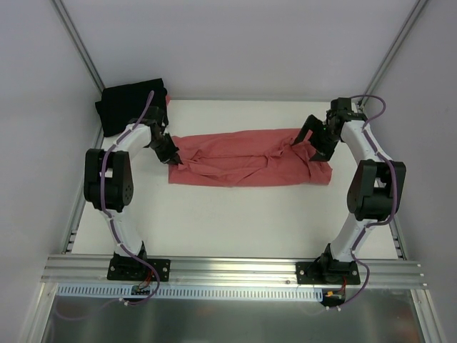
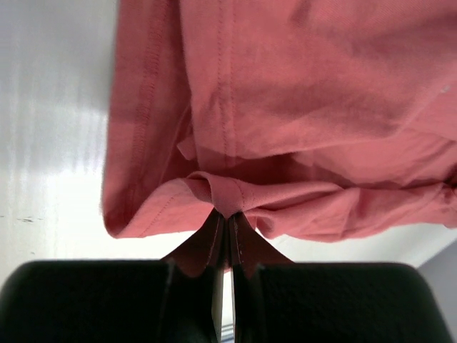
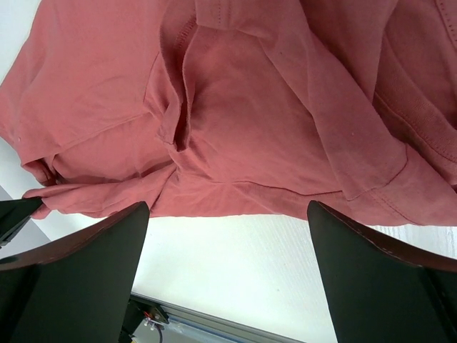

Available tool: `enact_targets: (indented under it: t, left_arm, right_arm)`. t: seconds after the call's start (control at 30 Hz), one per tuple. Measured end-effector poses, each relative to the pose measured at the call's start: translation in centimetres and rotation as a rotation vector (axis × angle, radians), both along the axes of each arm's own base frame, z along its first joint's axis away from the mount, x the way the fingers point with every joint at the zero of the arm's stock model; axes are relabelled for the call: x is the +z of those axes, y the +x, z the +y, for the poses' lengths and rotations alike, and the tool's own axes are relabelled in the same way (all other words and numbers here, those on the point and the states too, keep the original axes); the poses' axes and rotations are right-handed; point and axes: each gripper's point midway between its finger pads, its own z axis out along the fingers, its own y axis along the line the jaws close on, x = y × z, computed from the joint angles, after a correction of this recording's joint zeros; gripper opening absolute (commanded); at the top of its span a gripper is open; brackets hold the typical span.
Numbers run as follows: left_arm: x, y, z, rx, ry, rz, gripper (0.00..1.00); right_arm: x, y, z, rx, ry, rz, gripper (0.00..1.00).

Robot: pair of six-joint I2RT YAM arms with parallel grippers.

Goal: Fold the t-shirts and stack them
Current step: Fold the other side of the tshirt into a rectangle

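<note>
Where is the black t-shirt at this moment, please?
In the top view, the black t-shirt lies bunched at the far left corner of the table, behind the left arm, beyond the coral-red t-shirt.

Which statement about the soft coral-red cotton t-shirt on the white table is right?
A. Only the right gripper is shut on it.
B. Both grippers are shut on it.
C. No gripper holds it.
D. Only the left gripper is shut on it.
D: the left wrist view shows the left gripper pinched shut on a fold of the coral-red t-shirt, while the right gripper stands wide open, clamping nothing.
</note>
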Motion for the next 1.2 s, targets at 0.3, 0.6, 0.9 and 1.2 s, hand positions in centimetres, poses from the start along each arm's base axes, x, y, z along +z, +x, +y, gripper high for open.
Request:
enact_targets:
  t: [0.3,0.6,0.9,1.2]
  left_arm:
    - [3.4,-0.8,-1.0,-0.024,-0.067,-0.04,0.0]
    - [7.3,-1.1,-0.5,-0.015,-0.072,-0.116,0.0]
    - [8.0,-1.6,1.8,0.047,-0.065,-0.127,0.0]
    - [3.5,-0.5,5.9,0.157,-0.036,-0.029,0.0]
  right_arm:
    - [-0.6,-0.4,0.0,-0.001,0.001,0.015,0.99]
    - [-1.1,-0.6,0.1,-0.001,0.001,0.02,1.0]
    - [-2.1,-1.4,0.0,0.003,0.0,0.045,1.0]
    - [-1.9,-2.2,0.0,0.019,-0.006,0.041,1.0]
